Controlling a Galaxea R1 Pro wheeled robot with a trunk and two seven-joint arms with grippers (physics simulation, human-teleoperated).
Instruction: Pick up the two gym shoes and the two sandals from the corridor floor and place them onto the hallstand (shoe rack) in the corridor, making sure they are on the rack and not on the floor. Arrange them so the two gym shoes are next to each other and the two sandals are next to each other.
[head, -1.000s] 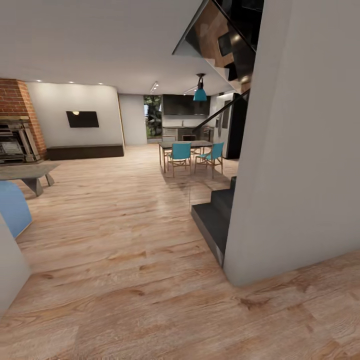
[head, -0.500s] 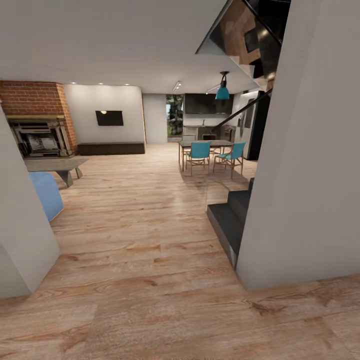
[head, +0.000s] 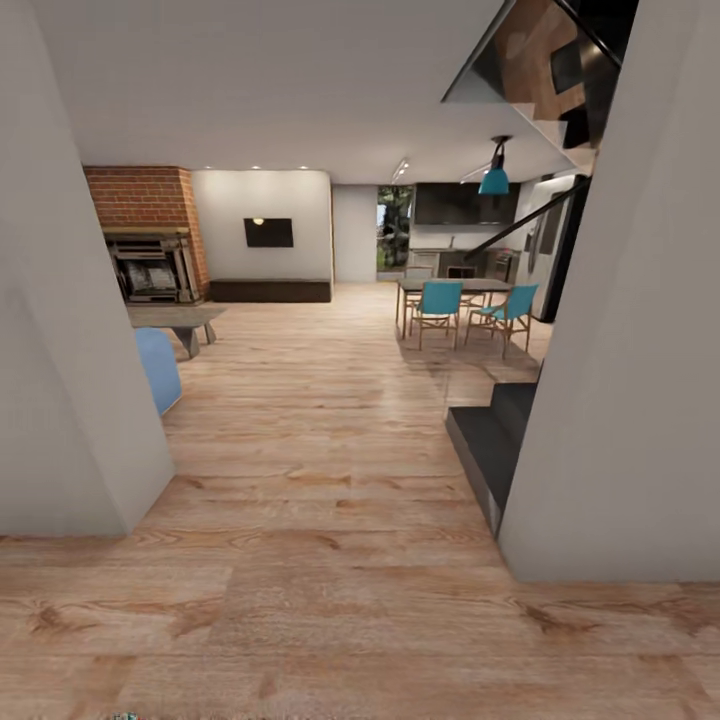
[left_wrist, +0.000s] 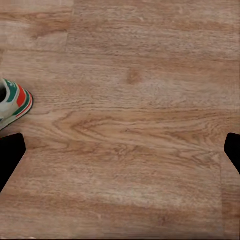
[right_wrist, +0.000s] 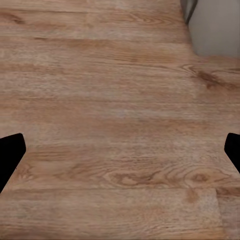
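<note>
The heel end of one gym shoe (left_wrist: 12, 102), cream with teal stripes and a red-orange patch, lies on the corridor floor (left_wrist: 135, 130) at the edge of the left wrist view. My left gripper (left_wrist: 120, 150) hangs open above bare planks, clear of that shoe, with its dark fingertips (left_wrist: 10, 155) far apart. Over bare wood floor (right_wrist: 110, 125), my right gripper (right_wrist: 120, 152) is open too and holds nothing. The sandals and the hallstand are out of view.
The head view looks down a passage of plank floor (head: 340, 600) between a grey wall corner (head: 70, 400) and another wall (head: 620, 400) with dark stairs (head: 490, 440). Beyond stand teal chairs (head: 440, 305), a blue seat (head: 158, 368) and a brick fireplace (head: 150, 260).
The head camera has swung left, so the whole scene slid right in the picture. The grey wall corner on the left has come into view and grown large.
</note>
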